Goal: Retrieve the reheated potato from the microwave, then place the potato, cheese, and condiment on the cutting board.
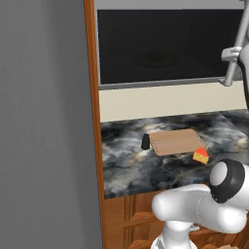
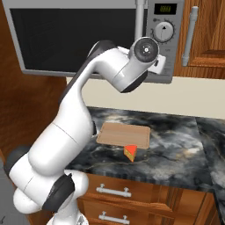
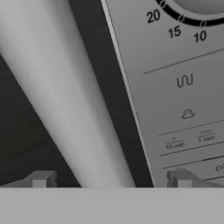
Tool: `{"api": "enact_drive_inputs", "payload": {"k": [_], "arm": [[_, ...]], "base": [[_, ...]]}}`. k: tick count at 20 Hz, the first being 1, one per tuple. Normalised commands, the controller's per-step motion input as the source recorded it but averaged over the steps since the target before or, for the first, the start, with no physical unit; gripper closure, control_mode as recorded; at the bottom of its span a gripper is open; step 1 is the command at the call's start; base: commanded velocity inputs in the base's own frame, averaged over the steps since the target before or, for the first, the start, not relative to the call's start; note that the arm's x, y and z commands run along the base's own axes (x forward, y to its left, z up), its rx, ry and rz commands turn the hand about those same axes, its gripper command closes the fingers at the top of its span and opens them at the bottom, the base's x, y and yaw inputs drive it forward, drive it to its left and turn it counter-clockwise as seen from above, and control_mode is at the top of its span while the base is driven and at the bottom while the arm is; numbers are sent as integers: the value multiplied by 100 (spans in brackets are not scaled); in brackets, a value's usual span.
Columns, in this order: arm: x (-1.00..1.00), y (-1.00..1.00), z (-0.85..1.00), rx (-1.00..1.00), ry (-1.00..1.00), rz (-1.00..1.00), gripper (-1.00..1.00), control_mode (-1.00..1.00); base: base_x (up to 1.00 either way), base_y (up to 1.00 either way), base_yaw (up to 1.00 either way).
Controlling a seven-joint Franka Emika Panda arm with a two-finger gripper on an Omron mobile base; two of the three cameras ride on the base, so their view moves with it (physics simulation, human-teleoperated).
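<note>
Tool [image 3: 111, 179] up at microwave [image 1: 165, 44], fingers parted either side of door handle [image 3: 61, 96], seemingly not yet clamped; door closed; cheese [image 2: 130, 152], condiment [image 1: 145, 141] beside cutting board [image 2: 124, 134] on desk [image 2: 176, 149]

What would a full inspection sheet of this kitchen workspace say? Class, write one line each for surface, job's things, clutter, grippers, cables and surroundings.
Surface: dark marbled counter.
Job's things: microwave door shut, potato not visible through the dark glass; cutting board bare; cheese at the board's front corner; condiment upright beside the board.
Clutter: nothing seen.
Grippers: gripper open, a fingertip either side of the microwave handle.
Cables: nothing seen.
Surroundings: wooden cabinets, drawers under the counter, grey wall.
</note>
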Motion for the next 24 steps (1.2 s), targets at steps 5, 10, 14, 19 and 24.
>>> {"api": "enact_drive_inputs", "payload": {"k": [5,10,14,19,24], "arm": [[32,-8,-2,1,-1,7,-100,-100],[31,0,-6,0,-3,4,-100,-100],[27,25,-9,0,-5,0,100,-100],[25,34,-10,0,-7,-1,100,-100],[19,29,-3,1,-4,-1,100,-100]], "base": [[0,0,0],[0,0,0],[0,0,0],[0,0,0],[0,0,0]]}}
